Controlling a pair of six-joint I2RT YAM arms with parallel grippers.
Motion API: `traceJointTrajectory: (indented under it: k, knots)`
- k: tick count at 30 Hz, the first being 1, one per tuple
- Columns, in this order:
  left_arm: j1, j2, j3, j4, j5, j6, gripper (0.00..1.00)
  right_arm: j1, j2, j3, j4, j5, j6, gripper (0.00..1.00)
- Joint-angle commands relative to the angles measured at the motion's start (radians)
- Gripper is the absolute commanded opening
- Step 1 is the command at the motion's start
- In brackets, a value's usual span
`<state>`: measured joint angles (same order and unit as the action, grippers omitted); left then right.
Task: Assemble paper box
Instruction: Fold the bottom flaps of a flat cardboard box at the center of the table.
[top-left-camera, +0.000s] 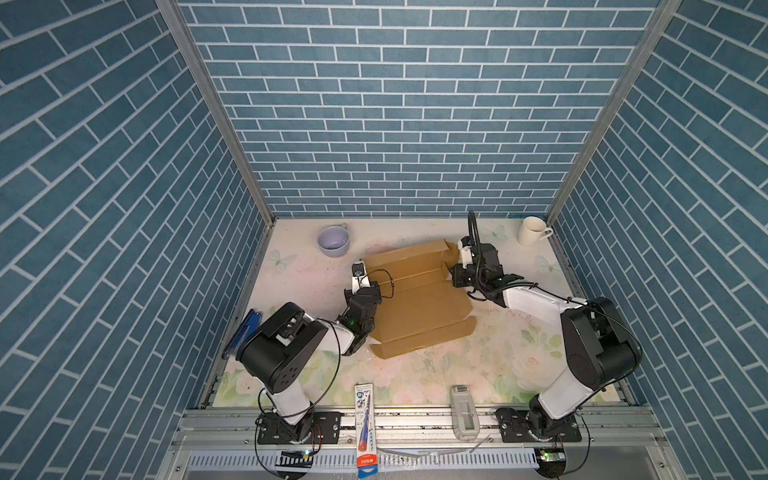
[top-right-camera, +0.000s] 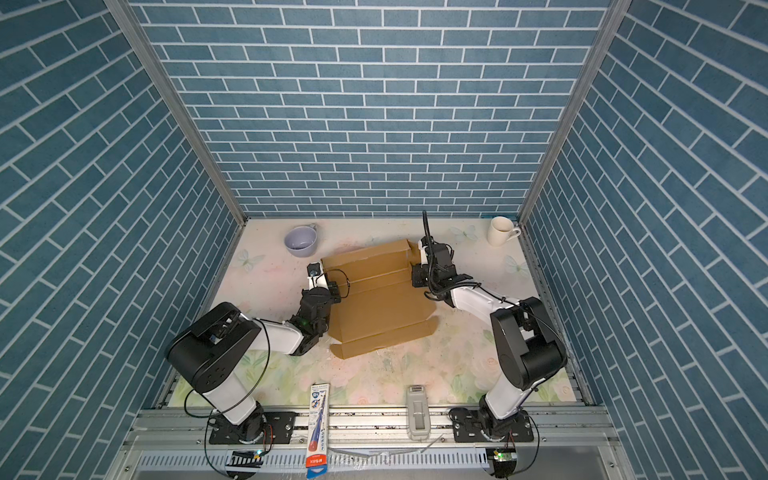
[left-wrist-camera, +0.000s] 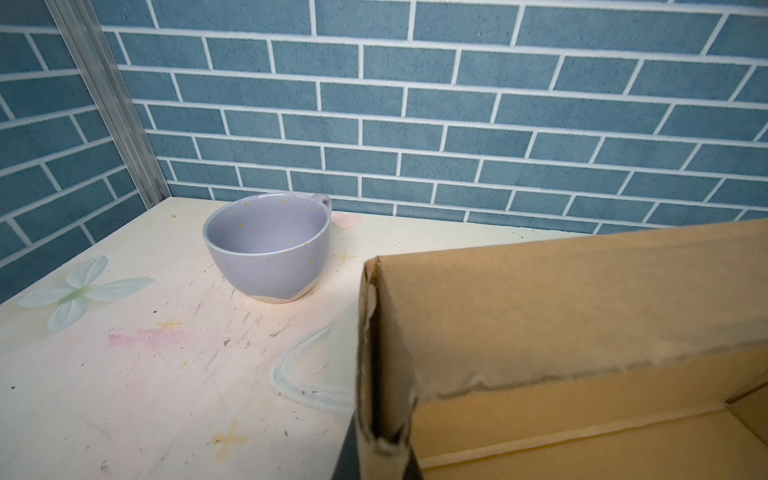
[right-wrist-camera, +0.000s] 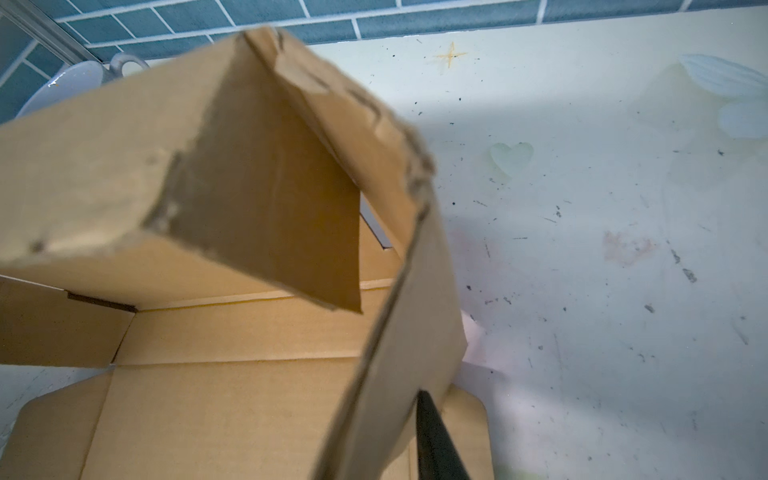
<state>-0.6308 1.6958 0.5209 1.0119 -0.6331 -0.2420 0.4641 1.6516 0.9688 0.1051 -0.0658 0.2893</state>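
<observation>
The paper box (top-left-camera: 415, 299) (top-right-camera: 374, 299) is brown cardboard lying mid-table, partly folded, with its far wall and side flaps raised. My left gripper (top-left-camera: 362, 272) (top-right-camera: 316, 272) is at the box's far-left corner. In the left wrist view it (left-wrist-camera: 376, 449) is shut on the edge of the raised wall (left-wrist-camera: 540, 311). My right gripper (top-left-camera: 454, 259) (top-right-camera: 415, 257) is at the far-right corner. In the right wrist view a raised side flap (right-wrist-camera: 399, 332) stands between its jaws. One dark finger (right-wrist-camera: 434, 440) shows beside the flap and the other is hidden behind it.
A lilac cup (top-left-camera: 333, 241) (left-wrist-camera: 268, 245) stands at the back left, close to the box. A cream mug (top-left-camera: 534, 230) is in the back right corner. A blue object (top-left-camera: 245, 332) leans at the left wall. A pen pack (top-left-camera: 365, 419) and a grey device (top-left-camera: 464, 411) lie at the front edge.
</observation>
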Motion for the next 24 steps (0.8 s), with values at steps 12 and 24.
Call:
traceJointTrajectory:
  k: [12,24]
  knots:
    - [-0.01,-0.02,-0.023,-0.037,0.021,0.026,0.0,-0.03,-0.07,-0.049,-0.009,-0.017,-0.039,0.42]
    - [-0.007,-0.027,-0.002,-0.078,0.001,0.017,0.0,-0.114,-0.366,-0.178,-0.123,-0.19,-0.1,0.63]
